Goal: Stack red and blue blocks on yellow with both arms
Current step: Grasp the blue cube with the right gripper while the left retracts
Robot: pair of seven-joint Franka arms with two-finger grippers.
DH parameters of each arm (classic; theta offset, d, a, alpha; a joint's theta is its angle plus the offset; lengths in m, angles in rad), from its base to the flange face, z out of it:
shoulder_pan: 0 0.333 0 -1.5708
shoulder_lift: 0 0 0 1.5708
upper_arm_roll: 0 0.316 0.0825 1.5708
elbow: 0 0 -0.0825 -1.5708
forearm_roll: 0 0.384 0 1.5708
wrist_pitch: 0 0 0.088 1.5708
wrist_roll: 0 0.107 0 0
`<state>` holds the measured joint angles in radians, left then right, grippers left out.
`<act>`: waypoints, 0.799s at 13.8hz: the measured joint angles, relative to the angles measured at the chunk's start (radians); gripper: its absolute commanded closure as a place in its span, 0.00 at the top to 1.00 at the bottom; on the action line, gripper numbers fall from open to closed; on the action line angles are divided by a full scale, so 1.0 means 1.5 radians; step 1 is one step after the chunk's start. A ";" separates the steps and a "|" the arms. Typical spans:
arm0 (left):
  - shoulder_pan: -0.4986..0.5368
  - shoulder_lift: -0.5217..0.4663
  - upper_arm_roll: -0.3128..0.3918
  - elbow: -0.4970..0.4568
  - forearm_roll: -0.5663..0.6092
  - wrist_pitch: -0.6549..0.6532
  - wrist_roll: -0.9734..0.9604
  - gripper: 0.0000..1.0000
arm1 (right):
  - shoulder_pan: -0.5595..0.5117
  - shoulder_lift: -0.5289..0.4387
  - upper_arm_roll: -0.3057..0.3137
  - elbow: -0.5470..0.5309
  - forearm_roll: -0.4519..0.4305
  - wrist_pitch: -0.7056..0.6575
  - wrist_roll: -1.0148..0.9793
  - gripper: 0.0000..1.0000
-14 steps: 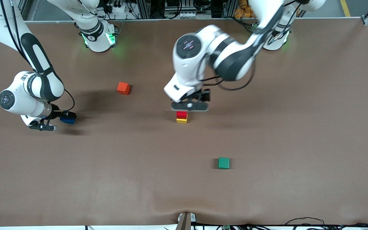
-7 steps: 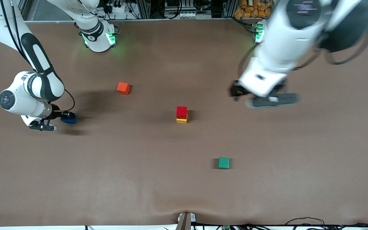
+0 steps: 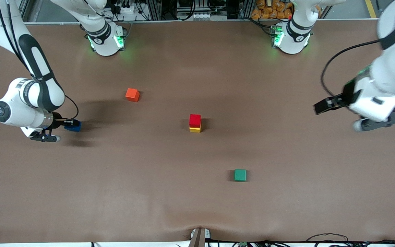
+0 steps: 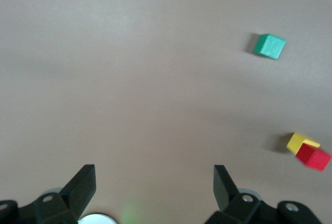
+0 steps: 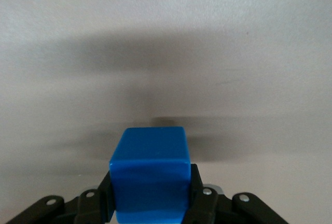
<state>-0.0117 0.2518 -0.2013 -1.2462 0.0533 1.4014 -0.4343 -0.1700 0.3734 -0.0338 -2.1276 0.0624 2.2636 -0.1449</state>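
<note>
Brown table, matte blue cube

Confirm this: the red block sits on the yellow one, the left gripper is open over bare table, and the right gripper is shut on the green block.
One thing is wrong: the right gripper is shut on the blue block, not the green one, as the right wrist view shows. The green block lies alone on the table. The red block does sit on the yellow block, and the left gripper is open.
</note>
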 measured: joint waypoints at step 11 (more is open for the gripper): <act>0.065 -0.124 -0.002 -0.134 0.000 0.040 0.094 1.00 | 0.115 -0.080 0.017 0.206 0.003 -0.329 0.002 0.05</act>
<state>0.0864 0.0657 -0.2047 -1.4480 0.0533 1.4612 -0.2935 0.0026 0.2534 -0.0076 -1.8190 0.0670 1.7708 -0.1424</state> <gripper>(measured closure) 0.000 0.445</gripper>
